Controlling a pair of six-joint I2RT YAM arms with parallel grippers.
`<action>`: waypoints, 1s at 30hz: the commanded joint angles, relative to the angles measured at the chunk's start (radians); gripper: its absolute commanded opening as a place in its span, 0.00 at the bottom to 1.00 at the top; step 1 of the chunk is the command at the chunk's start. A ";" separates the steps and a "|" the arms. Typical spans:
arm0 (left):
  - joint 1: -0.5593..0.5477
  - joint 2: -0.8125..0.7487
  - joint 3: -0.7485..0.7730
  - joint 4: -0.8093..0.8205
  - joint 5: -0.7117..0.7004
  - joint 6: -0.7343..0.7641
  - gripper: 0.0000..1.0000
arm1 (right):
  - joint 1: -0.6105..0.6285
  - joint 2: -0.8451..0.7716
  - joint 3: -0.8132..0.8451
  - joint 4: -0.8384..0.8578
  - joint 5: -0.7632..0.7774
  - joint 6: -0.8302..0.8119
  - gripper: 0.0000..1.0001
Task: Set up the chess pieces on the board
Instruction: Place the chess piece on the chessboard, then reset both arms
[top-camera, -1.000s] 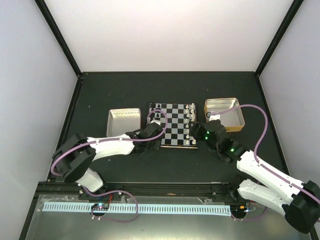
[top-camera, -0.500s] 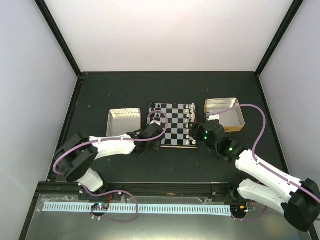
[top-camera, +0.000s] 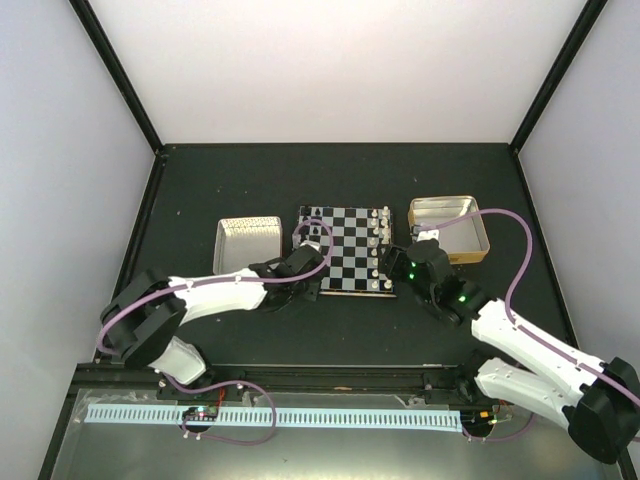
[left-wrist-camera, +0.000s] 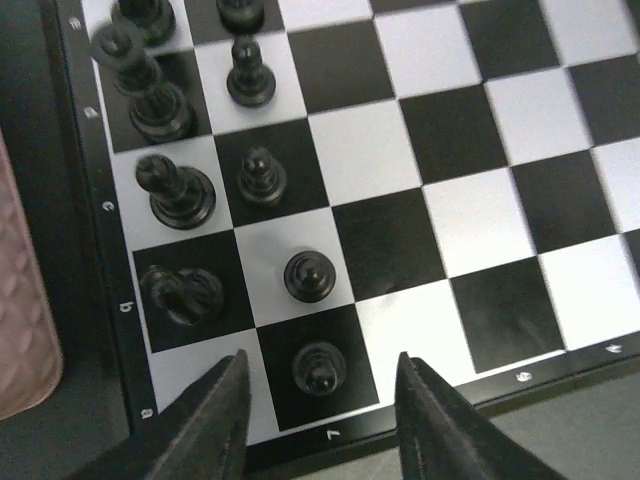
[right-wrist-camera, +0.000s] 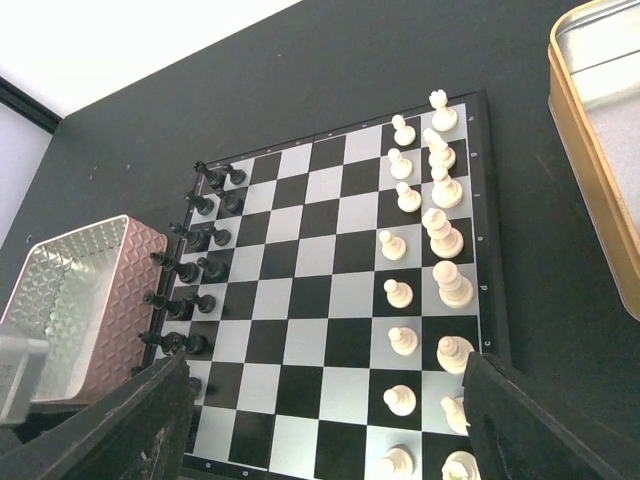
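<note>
Parted since a second earlier: left jaws, narrowly open astride black pawn (left-wrist-camera: 318, 365), which stood free at the board (top-camera: 345, 250) 7 o'clock corner; release judged done; right jaws hung wide, empty, at 4 o'clock.

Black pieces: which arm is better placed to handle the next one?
Left. The left gripper is open right over the black pieces at the board's near-left corner, beside the pink tin. The right gripper sits at the white pieces' side.
</note>
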 joint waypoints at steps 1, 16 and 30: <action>-0.003 -0.109 0.054 -0.048 -0.002 0.010 0.46 | 0.000 -0.040 0.009 -0.003 0.022 0.002 0.75; 0.099 -0.675 0.094 -0.146 -0.128 0.201 0.91 | -0.029 -0.181 0.139 -0.185 0.119 -0.270 0.99; 0.103 -1.043 0.204 -0.434 -0.284 0.269 0.99 | -0.032 -0.456 0.305 -0.473 0.317 -0.392 1.00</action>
